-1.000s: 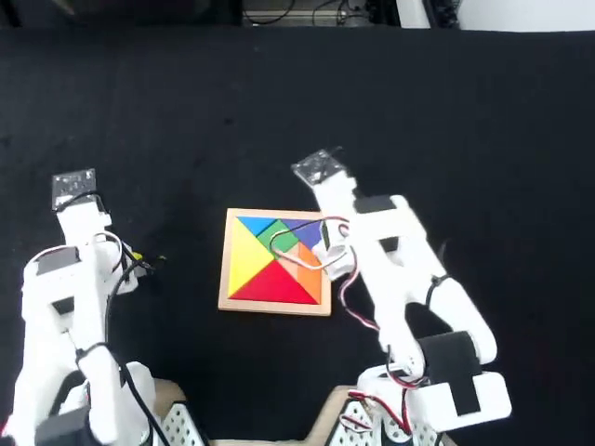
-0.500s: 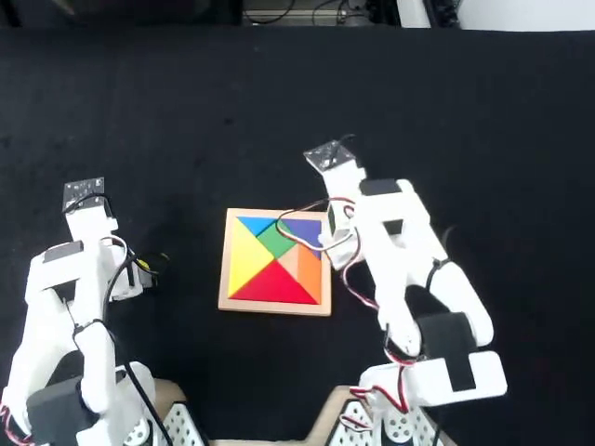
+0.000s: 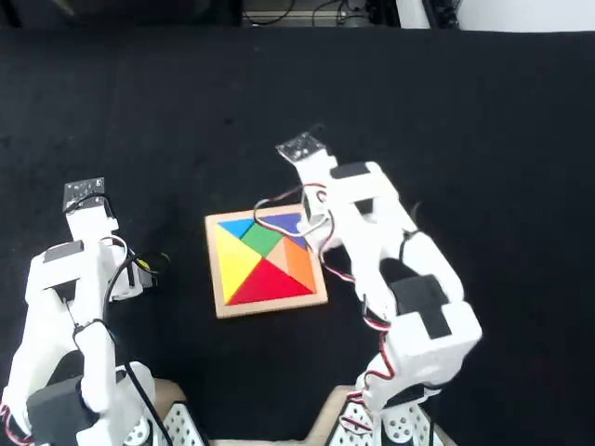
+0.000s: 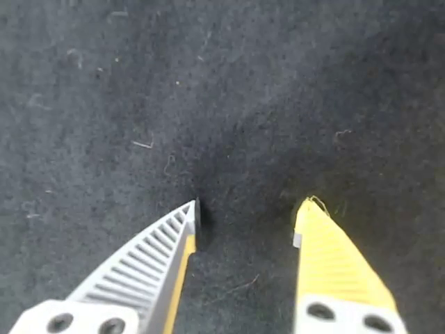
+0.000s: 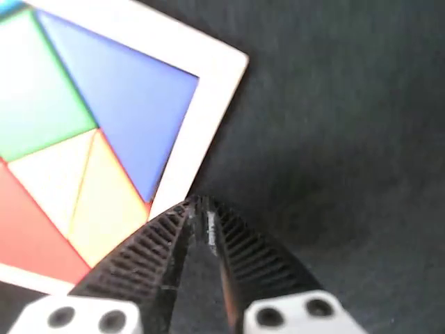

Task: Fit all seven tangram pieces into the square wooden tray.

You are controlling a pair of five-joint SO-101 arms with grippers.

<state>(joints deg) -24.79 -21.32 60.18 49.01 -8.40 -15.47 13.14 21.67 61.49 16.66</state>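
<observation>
We find the tray (image 3: 215, 269), its pieces (image 3: 265, 260) seated, with the closed right gripper (image 5: 201, 209) against its rim. The left gripper (image 4: 243, 212) stands open, well apart from the tray. We note the tray has rotated and shifted left since the earlier frame.

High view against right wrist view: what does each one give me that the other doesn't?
High view: the whole tray, lying askew on the black cloth, with the yellow triangle and light blue piece seated in it, and the left arm standing apart from it.
Right wrist view: the right gripper, shut with nothing in it, its tips at the tray's outer rim beside the orange piece.
Both: the tray, with the blue triangle, green piece, orange piece and red triangle in place.
</observation>
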